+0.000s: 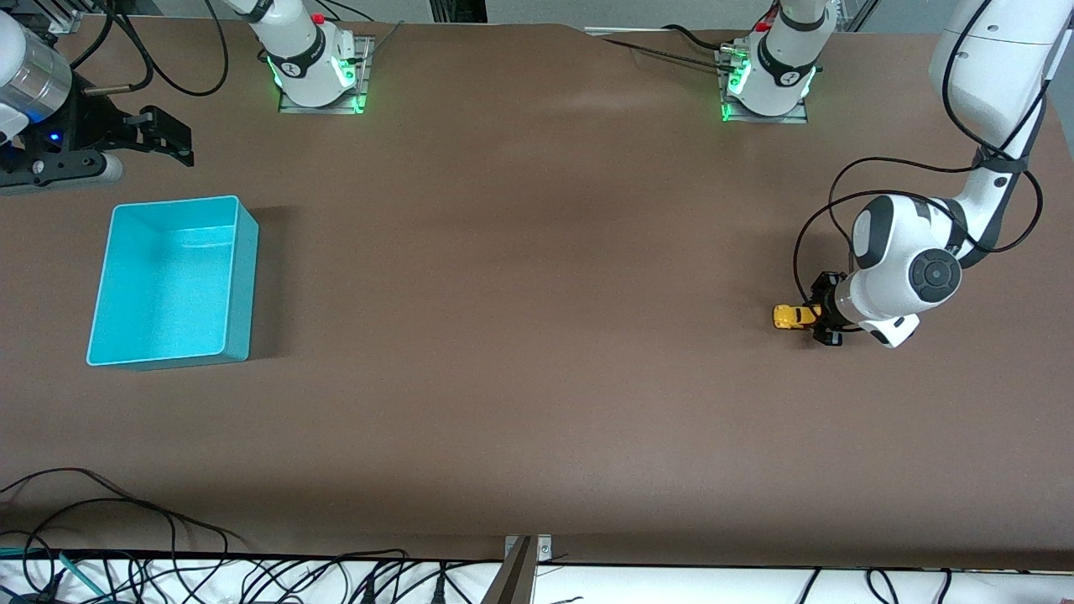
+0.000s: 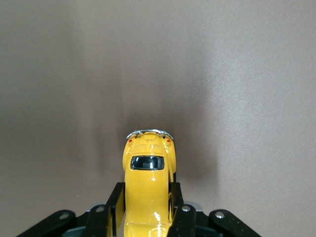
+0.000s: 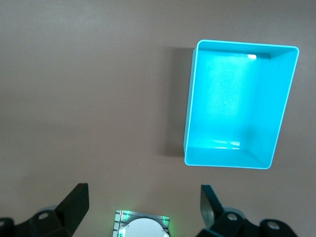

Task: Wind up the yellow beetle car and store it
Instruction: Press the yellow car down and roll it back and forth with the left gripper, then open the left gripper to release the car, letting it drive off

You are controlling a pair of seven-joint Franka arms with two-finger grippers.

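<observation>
The brown counter (image 1: 537, 335) is carrying a turquoise bin (image 1: 239, 277) toward the right arm's end, lying open and holding nothing. The right gripper (image 1: 164, 138) is waiting over the counter just beside the bin, its fingers (image 3: 74, 205) standing spread wide with nothing between them. Toward the left arm's end, the left gripper (image 1: 818, 317) is reaching low, its fingers (image 2: 180, 207) pinching the yellow beetle car (image 1: 793, 316) by its sides, well apart from the bin.
</observation>
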